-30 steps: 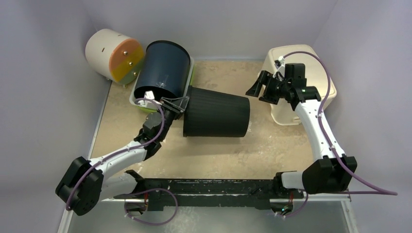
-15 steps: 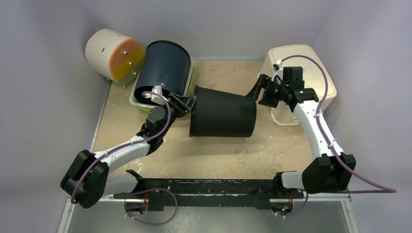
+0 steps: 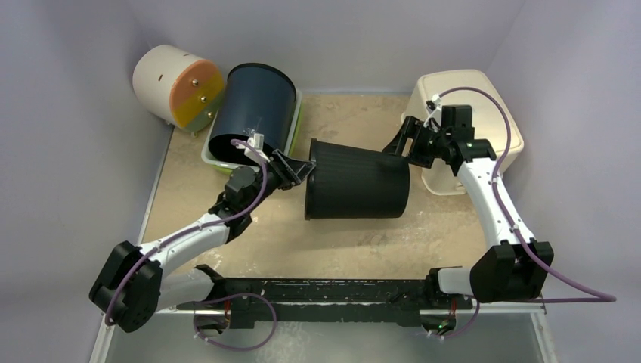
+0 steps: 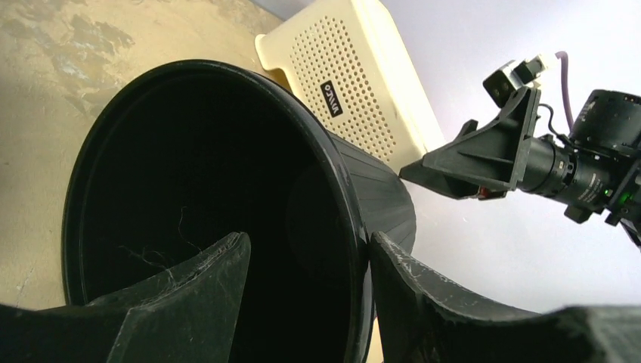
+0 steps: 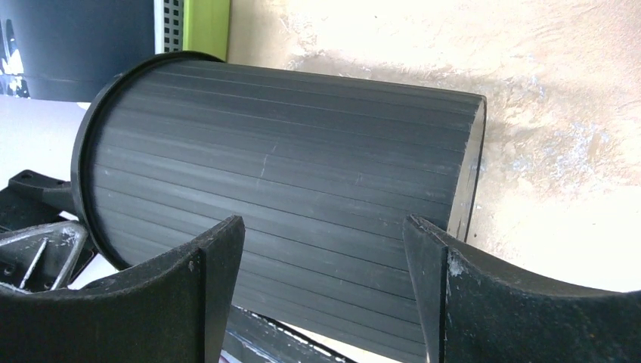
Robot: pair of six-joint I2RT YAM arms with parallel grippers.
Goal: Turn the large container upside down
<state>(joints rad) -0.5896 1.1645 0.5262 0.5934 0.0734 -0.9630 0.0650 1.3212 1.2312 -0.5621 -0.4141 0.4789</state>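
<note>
Bin [image 3: 359, 189] on its side, mid-flip. Left pincer [image 3: 302, 168] spread astride rim, right pincer [image 3: 398, 144] spread near base. Next: clamp rim, tip mouth-down.

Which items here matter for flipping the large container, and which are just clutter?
In the job: black ribbed bin, lying on its side; left gripper at its rim; right gripper near its base.
Lying about: dark blue bin; green tray under it; cream drum; cream perforated box.
</note>
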